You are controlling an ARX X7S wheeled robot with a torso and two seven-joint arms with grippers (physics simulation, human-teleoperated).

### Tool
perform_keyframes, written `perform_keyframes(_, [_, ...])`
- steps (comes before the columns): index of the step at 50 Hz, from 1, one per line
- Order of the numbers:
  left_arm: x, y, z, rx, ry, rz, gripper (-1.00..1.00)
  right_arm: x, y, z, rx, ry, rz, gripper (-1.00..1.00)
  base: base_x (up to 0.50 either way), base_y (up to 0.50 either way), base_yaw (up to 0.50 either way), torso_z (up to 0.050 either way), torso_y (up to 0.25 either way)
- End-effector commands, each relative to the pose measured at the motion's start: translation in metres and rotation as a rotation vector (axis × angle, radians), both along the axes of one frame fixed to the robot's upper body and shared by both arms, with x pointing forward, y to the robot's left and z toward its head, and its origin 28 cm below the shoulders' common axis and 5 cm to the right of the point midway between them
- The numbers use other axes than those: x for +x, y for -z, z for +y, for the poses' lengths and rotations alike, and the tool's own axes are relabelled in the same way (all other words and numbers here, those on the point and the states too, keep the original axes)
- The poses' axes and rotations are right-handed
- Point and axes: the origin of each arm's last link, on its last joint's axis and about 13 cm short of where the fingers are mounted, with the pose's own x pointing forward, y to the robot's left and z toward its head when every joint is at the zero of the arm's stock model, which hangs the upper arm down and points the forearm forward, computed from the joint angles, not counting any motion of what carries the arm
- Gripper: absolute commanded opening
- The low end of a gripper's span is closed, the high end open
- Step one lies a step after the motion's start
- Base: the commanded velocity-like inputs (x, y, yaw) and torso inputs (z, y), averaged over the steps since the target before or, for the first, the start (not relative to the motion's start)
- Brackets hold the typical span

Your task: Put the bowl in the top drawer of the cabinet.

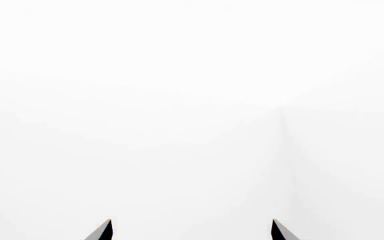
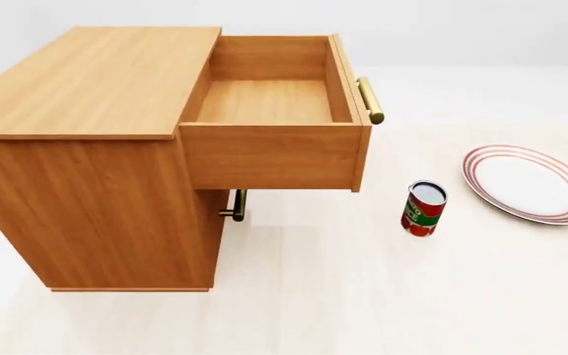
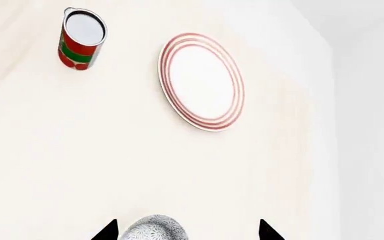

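Note:
The speckled blue-grey bowl (image 3: 153, 229) shows only in the right wrist view, as a rounded part at the frame's edge. It lies between the tips of my right gripper (image 3: 186, 229), which is open, close to one fingertip (image 3: 107, 232) and well apart from the other. The orange-brown cabinet (image 2: 86, 89) stands at the left of the head view. Its top drawer (image 2: 269, 100) is pulled out and holds nothing. My left gripper (image 1: 192, 229) is open over blank white, with nothing between its fingers. Neither arm shows in the head view.
A red and green can (image 2: 423, 208) stands upright on the pale table (image 2: 363, 296) to the right of the cabinet. A flat white plate with red rings (image 2: 531, 183) lies further right. The lower drawer's brass handle (image 2: 237, 205) sticks out under the open drawer.

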Motion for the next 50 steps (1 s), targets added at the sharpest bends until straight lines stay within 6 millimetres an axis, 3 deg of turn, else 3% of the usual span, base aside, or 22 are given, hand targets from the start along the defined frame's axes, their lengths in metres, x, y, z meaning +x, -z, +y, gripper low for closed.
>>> perform_keyframes(1, [0.007,0.005,-0.003,-0.001,0.002,0.014,1.0,0.009,0.042,-0.002,0.037,-0.011,0.128,1.0,0.0,0.0,0.0,0.0,0.0])
perform_keyframes(19, [0.017,0.01,-0.007,0.014,0.008,0.027,1.0,-0.012,0.086,-0.011,0.181,0.063,0.245,1.0,0.0,0.0,0.0,0.0,0.0])
perform_keyframes(35, [0.011,0.008,-0.006,0.016,0.006,0.028,1.0,-0.013,0.099,-0.021,0.265,0.155,0.246,1.0,0.0,0.0,0.0,0.0,0.0])
perform_keyframes(41, [0.009,0.007,-0.006,0.016,0.007,0.025,1.0,-0.004,0.135,-0.013,0.22,0.189,0.222,1.0,0.0,0.0,0.0,0.0,0.0])
perform_keyframes(50, [0.01,0.008,-0.004,0.013,-0.002,0.027,1.0,0.0,0.152,-0.024,0.159,0.209,0.205,1.0,0.0,0.0,0.0,0.0,0.0])
